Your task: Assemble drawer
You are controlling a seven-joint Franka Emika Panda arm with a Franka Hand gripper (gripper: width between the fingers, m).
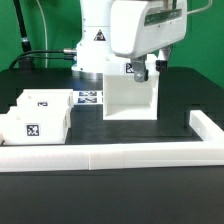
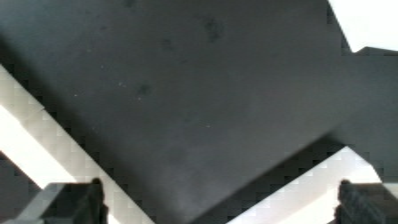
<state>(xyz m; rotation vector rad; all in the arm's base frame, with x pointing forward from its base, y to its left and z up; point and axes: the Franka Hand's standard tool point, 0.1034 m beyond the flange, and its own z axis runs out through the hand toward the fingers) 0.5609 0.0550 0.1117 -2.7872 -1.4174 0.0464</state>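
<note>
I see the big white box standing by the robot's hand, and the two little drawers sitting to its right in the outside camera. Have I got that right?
Not quite. The exterior view shows the two small trays on the exterior view's left of the casing, not on its right. The rest holds: the casing does stand right by the gripper.

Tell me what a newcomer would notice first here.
A large white robot arm fills the top of the exterior view, its gripper hanging at the upper edge of the tall white plastic casing mid-table. Two small white tagged trays sit at that view's left, behind a long low white rail. In the wrist view the black fingers stand wide apart, holding nothing.
</note>
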